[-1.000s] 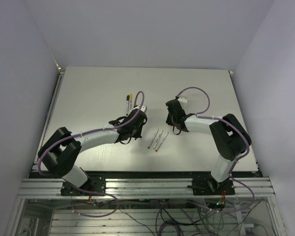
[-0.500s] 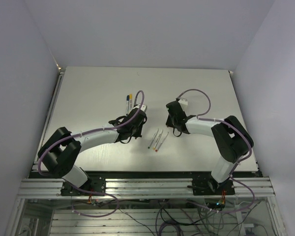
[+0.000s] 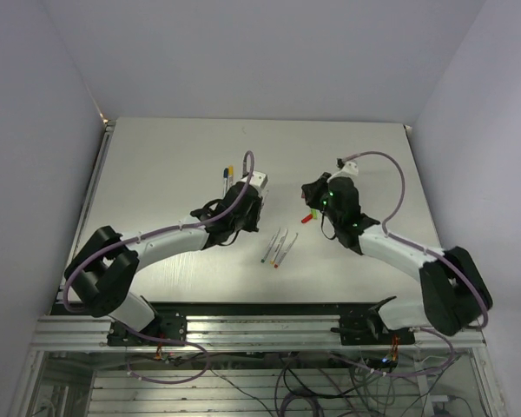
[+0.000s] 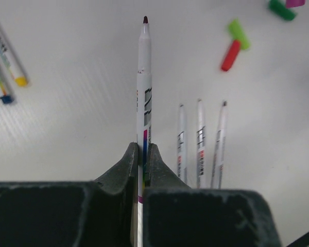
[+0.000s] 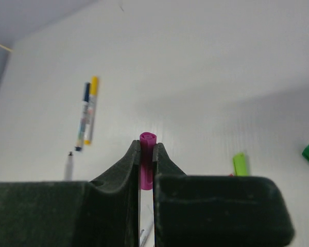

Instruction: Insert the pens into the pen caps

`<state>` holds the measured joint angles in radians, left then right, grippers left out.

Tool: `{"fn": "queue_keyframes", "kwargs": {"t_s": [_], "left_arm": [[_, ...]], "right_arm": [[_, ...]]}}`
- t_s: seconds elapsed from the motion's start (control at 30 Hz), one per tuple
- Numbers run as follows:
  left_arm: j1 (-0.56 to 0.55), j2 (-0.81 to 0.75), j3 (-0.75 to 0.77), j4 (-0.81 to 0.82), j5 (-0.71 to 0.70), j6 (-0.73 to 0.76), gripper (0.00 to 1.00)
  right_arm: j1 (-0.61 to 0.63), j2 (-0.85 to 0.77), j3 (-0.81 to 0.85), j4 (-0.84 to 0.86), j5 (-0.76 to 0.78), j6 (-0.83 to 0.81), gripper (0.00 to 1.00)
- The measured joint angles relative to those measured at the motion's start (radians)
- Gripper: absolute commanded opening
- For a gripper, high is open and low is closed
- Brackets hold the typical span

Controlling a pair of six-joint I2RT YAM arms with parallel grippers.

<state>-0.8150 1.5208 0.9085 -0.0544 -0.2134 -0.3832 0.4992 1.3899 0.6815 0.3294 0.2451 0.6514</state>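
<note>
Black-fingered left gripper: clamped on one pen, whose dark tip points away from the wrist. Just right of it we count three uncapped pens lying parallel on the white table. Beyond them, a light-green cap touches a red cap; a dark-green cap sits at the frame's edge. Far left we log two capped pens, one yellow-ended and one blue-ended, side by side. Right gripper: pinched tight on a magenta cap, hollow end facing outward. Seen from above, our two grippers are near each other, not touching.
</note>
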Motion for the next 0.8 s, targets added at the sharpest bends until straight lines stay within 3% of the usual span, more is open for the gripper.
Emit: {"fn": "queue_keyframes", "kwargs": {"t_s": [0.23,0.4,0.8], "left_arm": [[-0.019,-0.019,0.000,0.137,0.108,0.019,0.07],[-0.104,-0.028,0.000,0.203,0.155,0.028,0.07],[-0.152,-0.086,0.000,0.306,0.243,0.009,0.07]], "right_arm": [[0.000,-0.193,-0.156,0.212,0.015,-0.050,0.00],[0.000,-0.277,-0.243,0.350,0.032,-0.059,0.00],[0.000,-0.344,-0.332,0.607,0.031,-0.044,0.00]]}}
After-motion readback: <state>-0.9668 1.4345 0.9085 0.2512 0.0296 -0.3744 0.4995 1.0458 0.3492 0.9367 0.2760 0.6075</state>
